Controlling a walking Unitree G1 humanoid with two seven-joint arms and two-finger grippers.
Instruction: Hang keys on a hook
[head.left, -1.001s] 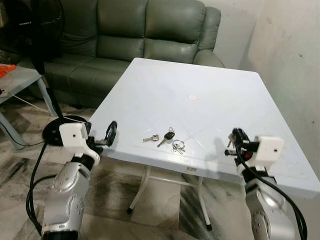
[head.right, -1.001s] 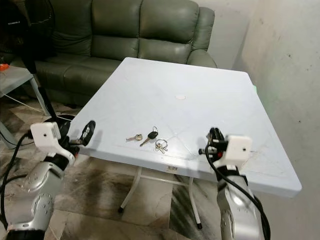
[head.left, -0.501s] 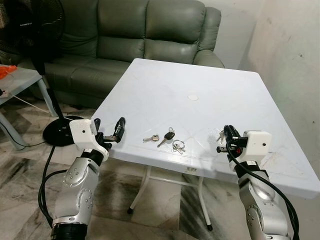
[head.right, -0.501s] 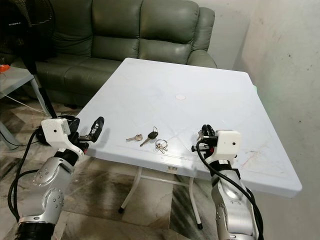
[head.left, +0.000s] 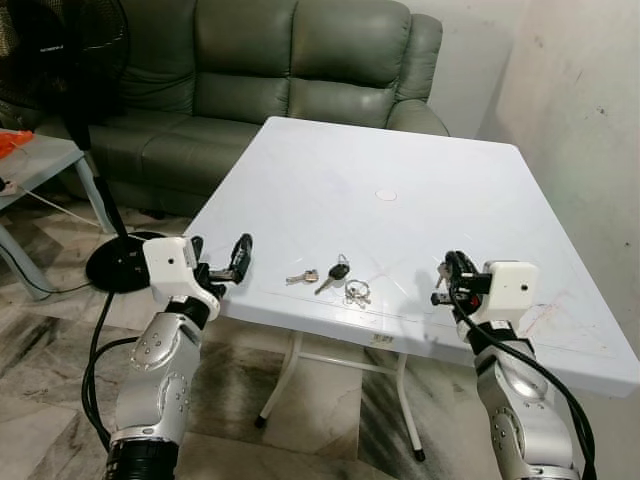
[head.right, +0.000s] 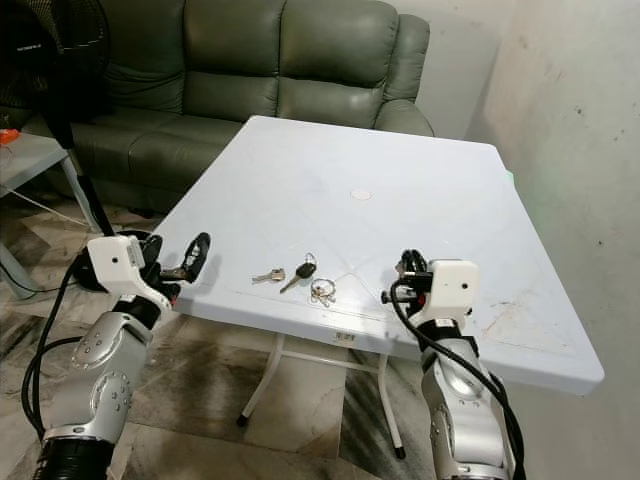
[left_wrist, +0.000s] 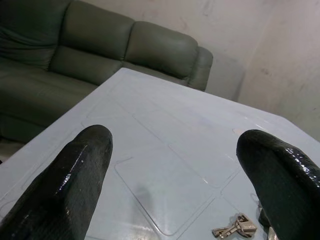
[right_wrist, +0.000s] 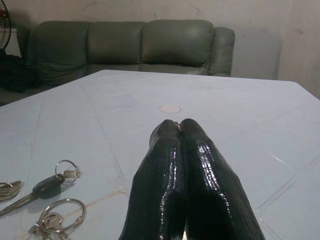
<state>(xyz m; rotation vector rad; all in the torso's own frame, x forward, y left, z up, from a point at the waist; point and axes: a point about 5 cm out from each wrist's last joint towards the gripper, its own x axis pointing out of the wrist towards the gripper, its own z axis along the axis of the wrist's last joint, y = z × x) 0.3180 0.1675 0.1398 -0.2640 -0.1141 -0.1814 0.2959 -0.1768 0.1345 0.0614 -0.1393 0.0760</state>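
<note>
Before you stands a square white plastic table (head.left: 400, 150), smooth and faintly panelled, with a round plug (head.left: 386, 195) at its centre. The keys (head.left: 335, 280) lie flat near its front edge: a black-headed car key (head.left: 337, 272), a small metal key (head.left: 301, 276) to its left, and a cluster of wire rings (head.left: 357, 292) to its right, the details of which are too small to make out. Your left gripper (head.left: 232, 262) sits at the table's front left corner, its glossy black fingers (left_wrist: 75, 175) spread wide with nothing between them, well apart from the keys. Your right gripper (head.left: 446, 280) hovers over the front right part of the table, to the right of the keys, its fingers (right_wrist: 170, 170) pressed together and holding a small key. Behind the table runs a grey-green leather sofa (head.left: 250, 70), cut off at the top. A black pedestal fan (head.left: 70, 60) stands at far left, partly out of frame. The floor (head.left: 40, 330) is veined marble tile.
</note>
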